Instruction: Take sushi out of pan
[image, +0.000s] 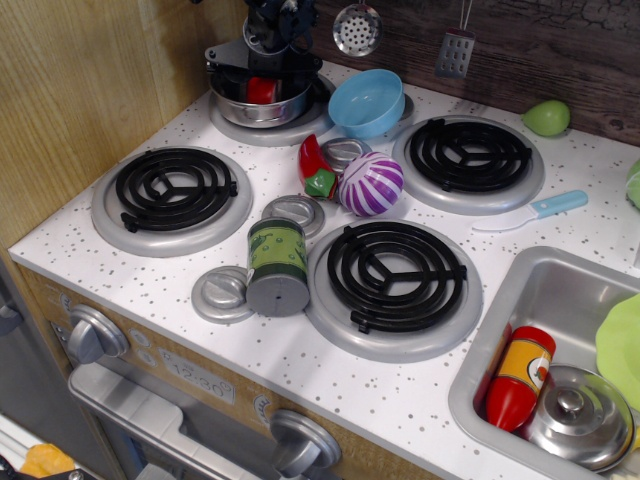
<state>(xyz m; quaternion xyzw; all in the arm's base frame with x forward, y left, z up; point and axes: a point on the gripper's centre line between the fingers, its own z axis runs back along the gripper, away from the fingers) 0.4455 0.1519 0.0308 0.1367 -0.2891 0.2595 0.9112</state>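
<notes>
The pan (252, 112) is a small shiny steel pot on the far-left burner at the back of the toy stove. The sushi (262, 91) shows as a small red piece inside the pan, standing between the black fingers. My gripper (262, 84) reaches down into the pan from above, and its fingers close on both sides of the sushi. The fingertips are partly hidden by the pan's rim. The sushi's white face does not show.
A light blue bowl (367, 101) stands right of the pan. A red-and-green pepper toy (316, 168), a purple striped ball (371, 183) and a green can (277, 262) lie mid-stove. The sink (560, 300) at right holds a red bottle (520, 376) and a steel lid (578, 412).
</notes>
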